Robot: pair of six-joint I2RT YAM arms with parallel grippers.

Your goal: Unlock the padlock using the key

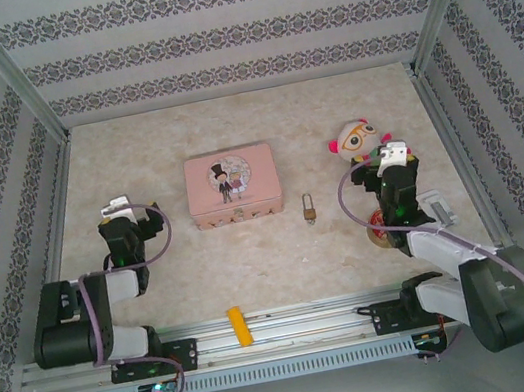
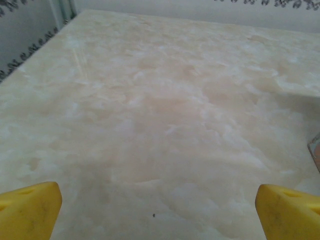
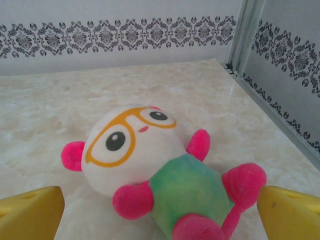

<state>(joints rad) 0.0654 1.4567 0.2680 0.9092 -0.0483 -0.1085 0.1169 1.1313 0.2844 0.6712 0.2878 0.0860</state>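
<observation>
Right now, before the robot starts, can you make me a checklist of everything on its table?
Surface: pale marbled table, flat.
Job's things: padlock lying between the tin and the right arm, untouched; key too small to make out.
Clutter: pink tin; soft toy with orange glasses, just in front of the right tool; yellow block on the near rail.
Tools: left tool open over bare table; right tool open, holding nothing.
Cables: a purple cable loops beside each arm.
Surroundings: patterned walls and a metal frame.
</observation>
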